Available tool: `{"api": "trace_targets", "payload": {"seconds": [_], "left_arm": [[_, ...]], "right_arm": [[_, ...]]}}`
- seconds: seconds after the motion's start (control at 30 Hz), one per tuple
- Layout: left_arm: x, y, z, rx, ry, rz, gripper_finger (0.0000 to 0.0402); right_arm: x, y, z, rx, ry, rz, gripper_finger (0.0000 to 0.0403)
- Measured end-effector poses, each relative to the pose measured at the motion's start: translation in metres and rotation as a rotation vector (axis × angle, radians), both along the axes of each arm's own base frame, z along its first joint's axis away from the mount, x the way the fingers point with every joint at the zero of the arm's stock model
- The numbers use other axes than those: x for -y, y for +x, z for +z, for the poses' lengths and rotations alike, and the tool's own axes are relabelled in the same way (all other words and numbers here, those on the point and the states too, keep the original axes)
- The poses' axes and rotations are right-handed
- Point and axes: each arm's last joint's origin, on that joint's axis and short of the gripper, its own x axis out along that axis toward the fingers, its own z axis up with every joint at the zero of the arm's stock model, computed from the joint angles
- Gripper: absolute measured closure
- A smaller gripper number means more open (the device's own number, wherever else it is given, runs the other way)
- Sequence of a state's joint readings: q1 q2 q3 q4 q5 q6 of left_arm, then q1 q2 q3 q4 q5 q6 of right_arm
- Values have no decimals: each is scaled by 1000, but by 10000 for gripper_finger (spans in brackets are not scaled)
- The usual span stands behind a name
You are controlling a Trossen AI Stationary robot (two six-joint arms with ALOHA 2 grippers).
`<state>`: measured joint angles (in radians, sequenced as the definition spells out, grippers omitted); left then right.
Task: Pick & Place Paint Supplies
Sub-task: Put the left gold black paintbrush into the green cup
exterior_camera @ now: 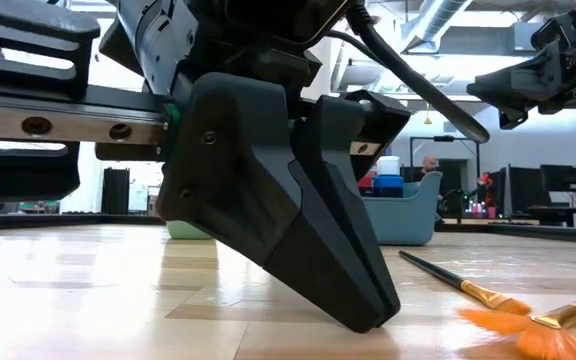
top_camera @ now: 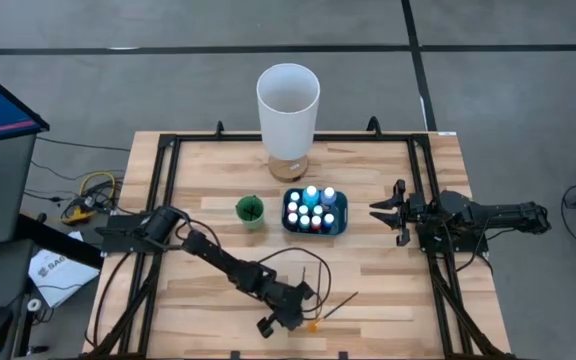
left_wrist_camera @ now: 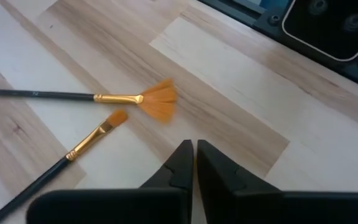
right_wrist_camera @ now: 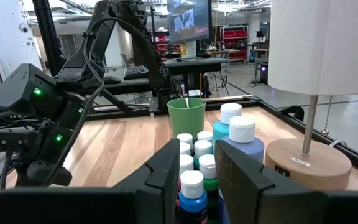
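Left wrist view: orange fan-tipped brush [left_wrist_camera: 79, 96]

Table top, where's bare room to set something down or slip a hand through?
Bare wood: left of the green cup, and the near right corner past the two brushes. Crowded: the centre, with lamp, cup and paint bottle tray, and beside the left claw. The right claw hovers near the tray.

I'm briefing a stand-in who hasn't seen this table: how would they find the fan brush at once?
Start at the front edge of the wooden table, where the left gripper points down at the boards. Two dark-handled brushes lie just beside it. The fan brush has orange bristles spread wide; the flat brush next to it has a narrow tip.
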<state>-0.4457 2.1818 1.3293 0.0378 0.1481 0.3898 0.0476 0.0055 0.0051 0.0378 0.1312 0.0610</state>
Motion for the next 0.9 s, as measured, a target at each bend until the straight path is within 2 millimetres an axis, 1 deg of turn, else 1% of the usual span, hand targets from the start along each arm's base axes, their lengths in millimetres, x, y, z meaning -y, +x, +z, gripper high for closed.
{"api": "trace_targets", "payload": {"seconds": [0.2, 0.43, 0.53, 0.8, 0.87, 0.9], "left_arm": [[-3, 1, 0, -12, 6, 54, 399], [-7, 1, 7, -3, 24, 213, 401], [-7, 0, 21, 34, 12, 252, 401], [-9, -4, 74, 157, -52, 318, 401], [-10, -5, 84, 178, -66, 319, 401], [-10, -5, 86, 181, -69, 318, 401]], "right_arm": [[0, 0, 0, 0, 0, 0, 305], [0, 0, 0, 0, 0, 0, 305], [0, 0, 0, 0, 0, 0, 305], [0, 0, 0, 0, 0, 0, 305], [0, 0, 0, 0, 0, 0, 305], [0, 0, 0, 0, 0, 0, 305]]}}
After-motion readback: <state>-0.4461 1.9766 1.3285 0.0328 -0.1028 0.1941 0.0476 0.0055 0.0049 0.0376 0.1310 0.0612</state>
